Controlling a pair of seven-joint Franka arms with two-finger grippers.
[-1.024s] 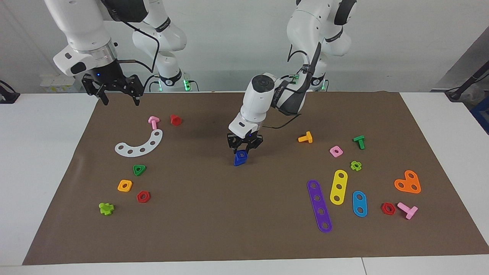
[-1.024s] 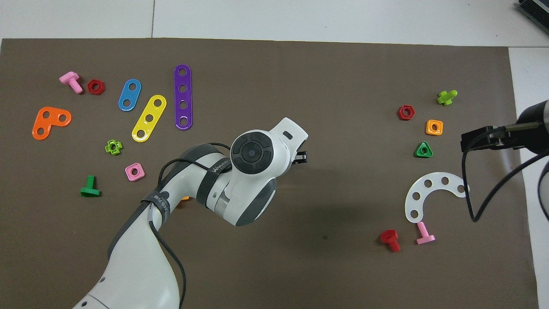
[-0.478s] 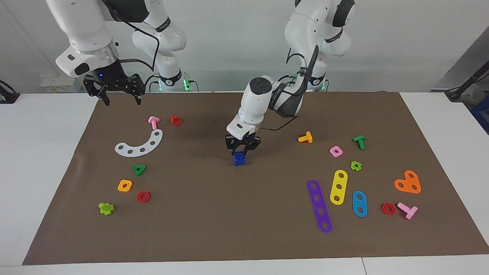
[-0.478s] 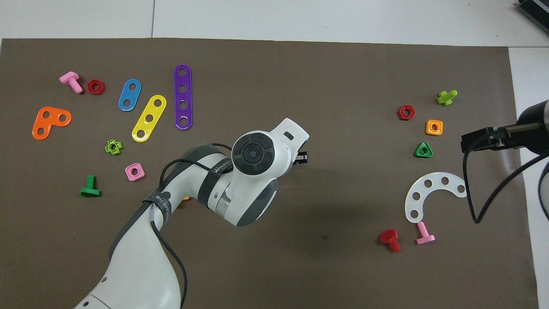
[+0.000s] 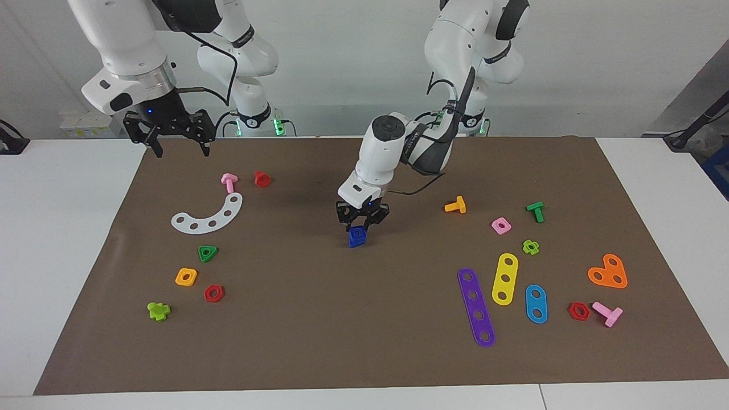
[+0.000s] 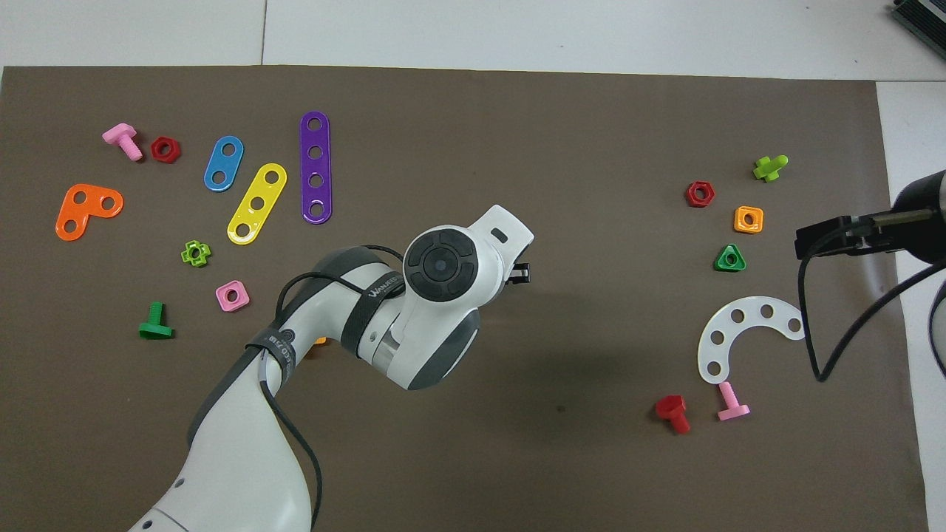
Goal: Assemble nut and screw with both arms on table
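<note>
My left pincer (image 5: 361,226) is clenched on the blue nut-and-screw piece (image 5: 357,236), mid-mat on the worktop (image 5: 68,239). Right pincer (image 5: 177,149) hangs released over the mat's edge. My worry: the grip's shallow, so the piece could twist or drop.

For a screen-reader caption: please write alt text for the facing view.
The left gripper is shut on a small dark-blue plastic piece at the middle of the brown mat, among scattered colourful toy parts. The right gripper waits open above the mat's corner.
</note>
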